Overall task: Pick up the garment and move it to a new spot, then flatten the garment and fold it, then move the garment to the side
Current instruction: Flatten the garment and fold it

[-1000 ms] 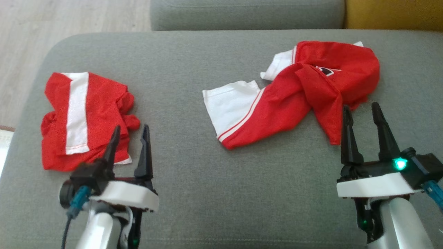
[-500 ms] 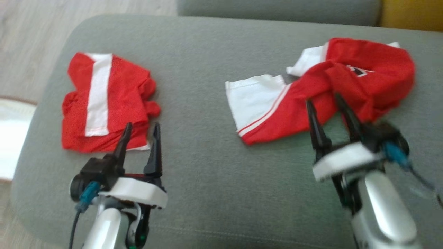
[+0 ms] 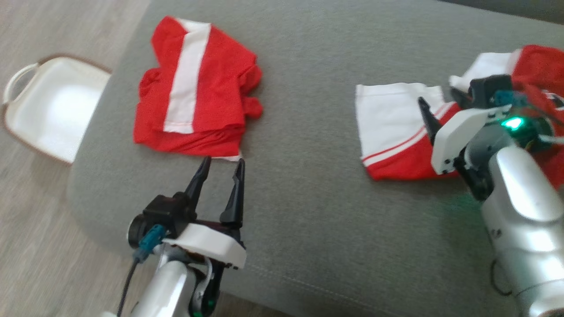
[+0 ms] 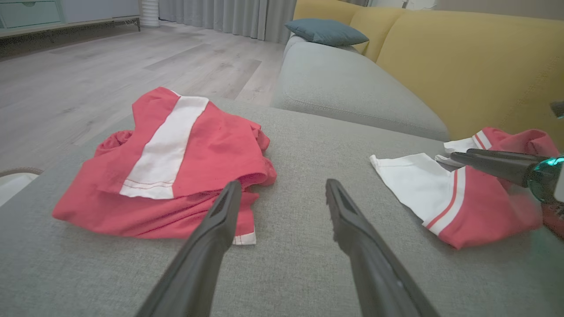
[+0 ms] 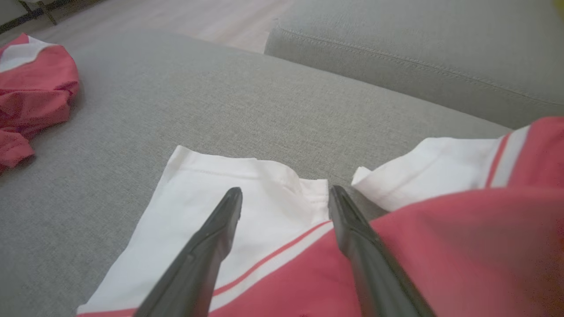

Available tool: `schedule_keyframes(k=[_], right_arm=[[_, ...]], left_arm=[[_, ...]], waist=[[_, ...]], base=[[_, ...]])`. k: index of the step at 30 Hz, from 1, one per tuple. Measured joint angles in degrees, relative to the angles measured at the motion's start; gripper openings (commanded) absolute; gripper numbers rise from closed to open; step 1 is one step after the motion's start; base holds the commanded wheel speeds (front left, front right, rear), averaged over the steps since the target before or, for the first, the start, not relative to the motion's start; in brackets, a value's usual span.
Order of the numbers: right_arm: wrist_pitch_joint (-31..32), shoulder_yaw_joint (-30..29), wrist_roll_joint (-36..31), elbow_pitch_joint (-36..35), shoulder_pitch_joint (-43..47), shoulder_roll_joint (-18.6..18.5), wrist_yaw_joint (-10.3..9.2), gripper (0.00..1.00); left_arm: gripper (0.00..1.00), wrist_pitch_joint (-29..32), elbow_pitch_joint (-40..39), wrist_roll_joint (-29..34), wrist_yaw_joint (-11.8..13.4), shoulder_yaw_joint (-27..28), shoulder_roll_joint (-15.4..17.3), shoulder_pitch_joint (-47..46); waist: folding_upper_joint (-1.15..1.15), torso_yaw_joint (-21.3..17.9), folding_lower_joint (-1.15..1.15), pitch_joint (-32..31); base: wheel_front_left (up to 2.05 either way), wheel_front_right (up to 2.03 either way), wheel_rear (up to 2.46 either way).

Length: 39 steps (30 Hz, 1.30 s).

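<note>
Because the crumpled garment (image 3: 396, 136) is thin, limp cloth, it should weigh little and sag or bunch when lifted, so a pinch through both layers near the white sleeve hem looks safest. It lies at the right of the grey sofa seat (image 3: 308, 198). The right jaws stand apart just over its white part. The left jaws stand apart near the folded garment (image 3: 194, 88).

Crumpled garment (image 3: 396, 132): right part runs off the head view's edge; middle is hidden behind the right gripper (image 3: 437, 96) and forearm (image 3: 520, 185).
Folded garment (image 5: 31, 83): cut by the right wrist view's left edge.
Print (image 3: 556, 100): blurred (unreadable).
</note>
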Motion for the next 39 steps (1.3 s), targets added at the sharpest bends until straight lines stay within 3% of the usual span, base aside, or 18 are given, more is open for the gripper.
schedule_keyframes(k=[9,16,18,19,26,33,39], right_arm=[[5.55,7.78,2.60,7.94,-6.00,-5.37,0.00,1.00],[7.72,11.16,6.80,11.80,-9.86,-6.23,0.00,1.00],[8.32,11.82,8.60,12.43,-10.57,-6.48,0.00,0.16],[8.32,11.82,8.60,12.43,-10.57,-6.48,0.00,0.00],[4.36,13.41,12.17,13.52,-11.27,-7.32,0.00,0.00],[-8.50,12.63,11.84,14.16,-15.24,-7.17,0.00,0.00],[-21.70,12.90,6.86,14.17,-19.93,-6.09,0.00,0.00]], left_arm=[[1.00,0.00,-0.19,-2.27,2.00,-4.25,0.01,-0.68],[1.00,0.00,-0.69,-3.31,2.99,-5.53,-0.03,-1.64],[1.00,0.00,-0.78,-3.75,3.00,-5.98,-0.05,-2.29],[1.00,0.00,-0.78,-3.75,3.00,-5.98,-0.05,-2.29],[1.00,0.00,-0.76,-3.78,3.49,-6.04,-0.05,-2.85],[1.00,0.00,-1.01,-3.78,3.52,-5.38,-0.05,-2.81],[1.00,0.00,-1.11,-3.78,3.52,-4.04,-0.04,-2.45]], waist=[[0.00,4.01,0.00,1.98],[0.00,4.67,0.00,3.02],[0.00,4.77,0.00,3.22],[0.00,4.77,0.00,3.22],[0.00,4.70,0.00,3.18],[0.00,3.96,0.00,1.19],[0.00,2.86,0.00,-1.56]], base=[[0.00,0.00,0.00],[0.00,0.00,0.00],[0.00,0.00,0.00],[0.00,0.00,0.00],[0.00,0.00,0.00],[0.00,0.00,0.00],[0.00,0.00,0.00]])
